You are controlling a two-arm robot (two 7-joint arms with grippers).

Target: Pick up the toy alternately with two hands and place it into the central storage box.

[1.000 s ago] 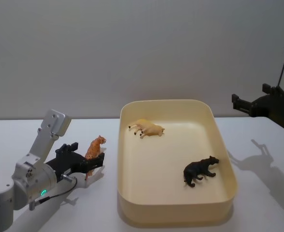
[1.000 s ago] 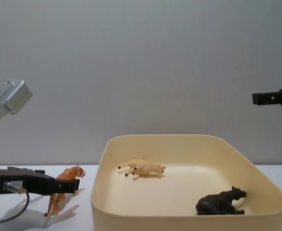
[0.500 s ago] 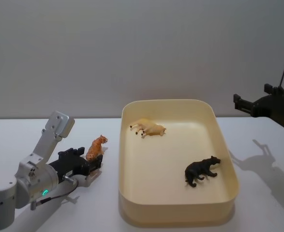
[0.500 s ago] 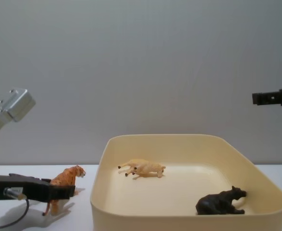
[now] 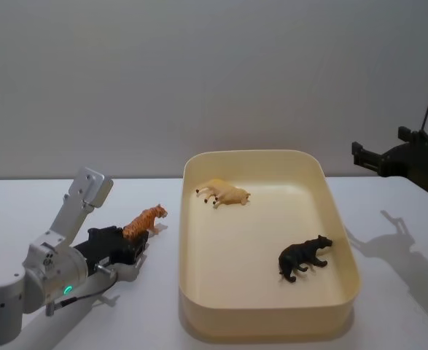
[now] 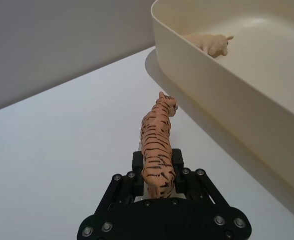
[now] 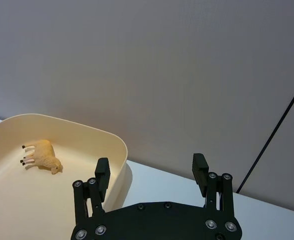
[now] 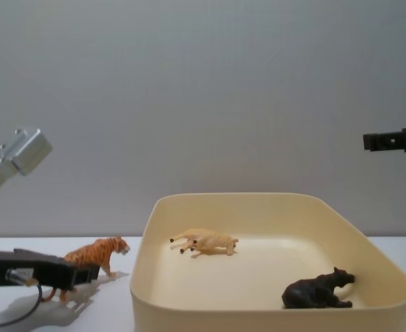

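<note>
Gripping now: left gripper (image 6: 159,175) is low over the table (image 5: 9,211) to the left of the central storage box (image 5: 343,240), its jaws narrowed onto the hindquarters of the tiger toy (image 6: 158,147).
Tiger toy: outside the box, just beside its left wall, head pointing towards the box; in the chest view its forepaws look to be on or just above the table, though I cannot tell for sure.
Grip quality: the fingers hold only the rear end, so most of the body juts forward, unsupported.
Right gripper (image 7: 152,175): parked high on the right, well apart from the box, jaws wide and holding nothing.
Box contents: a tan animal toy (image 5: 224,194) lying on its side near the far left corner, and a black animal toy (image 5: 303,257) near the right wall.
Stage: I judge the pickup is secured but the lift has hardly begun; the carry over the rim is yet to come.
Risk one: with so rearward a hold, the toy could pivot or slip out during the lift.
Risk two: a low swing towards the box could knock the toy's head against the near wall and dislodge it.
Risk three: a release close above the tan toy could land on it.
</note>
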